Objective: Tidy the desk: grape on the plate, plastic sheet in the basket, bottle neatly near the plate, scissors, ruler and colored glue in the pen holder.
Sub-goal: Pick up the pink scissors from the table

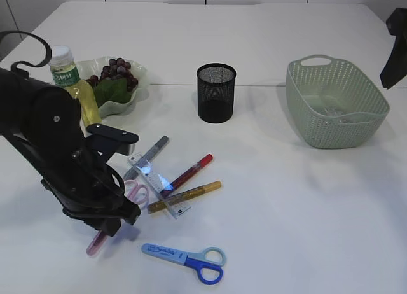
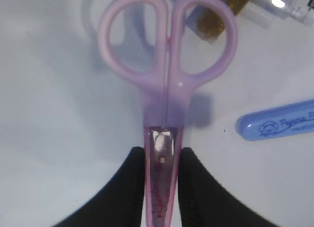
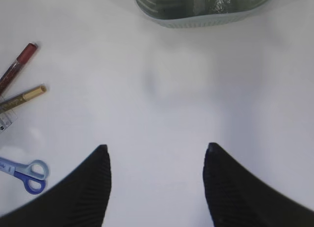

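My left gripper is shut on the blade end of the pink scissors, low at the table's front left. Their handles point toward the clear ruler, the red glue and the gold glue. A silver glue pen lies beside them. Blue scissors lie at the front. The bottle stands by the plate holding the grapes. My right gripper is open and empty, high over bare table. A clear sheet lies in the basket.
The black mesh pen holder stands upright at the middle back, with nothing visible in it. The basket's rim is just ahead of my right gripper. My right arm hangs at the far right edge.
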`<state>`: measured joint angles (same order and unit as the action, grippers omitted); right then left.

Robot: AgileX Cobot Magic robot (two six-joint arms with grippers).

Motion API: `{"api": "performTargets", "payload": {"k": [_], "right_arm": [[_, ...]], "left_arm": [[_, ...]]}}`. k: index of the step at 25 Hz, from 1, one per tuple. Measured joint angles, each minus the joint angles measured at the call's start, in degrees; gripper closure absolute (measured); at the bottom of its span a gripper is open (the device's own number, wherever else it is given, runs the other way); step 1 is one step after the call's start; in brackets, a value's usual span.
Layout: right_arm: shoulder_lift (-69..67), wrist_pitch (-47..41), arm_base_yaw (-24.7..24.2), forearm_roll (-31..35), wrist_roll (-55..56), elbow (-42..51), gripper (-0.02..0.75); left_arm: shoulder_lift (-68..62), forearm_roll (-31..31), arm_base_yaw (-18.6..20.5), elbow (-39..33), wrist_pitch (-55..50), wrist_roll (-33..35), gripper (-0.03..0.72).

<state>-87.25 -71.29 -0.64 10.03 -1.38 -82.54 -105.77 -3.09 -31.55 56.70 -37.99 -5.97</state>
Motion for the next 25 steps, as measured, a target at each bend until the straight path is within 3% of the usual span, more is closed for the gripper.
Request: {"api": "performTargets", "payload": {"k": [14, 25], "right_arm": [[0.00, 0.00, 0.00, 0.00, 0.00, 0.00, 0.267], [0.00, 0.00, 0.00, 0.00, 0.00, 0.00, 0.267]], "left_arm": [[4.35, 0.00, 0.00, 0.00, 3.43, 0.00, 0.545], [4.94, 0.00, 0.00, -0.12, 17.47, 0.00, 0.545]]}}
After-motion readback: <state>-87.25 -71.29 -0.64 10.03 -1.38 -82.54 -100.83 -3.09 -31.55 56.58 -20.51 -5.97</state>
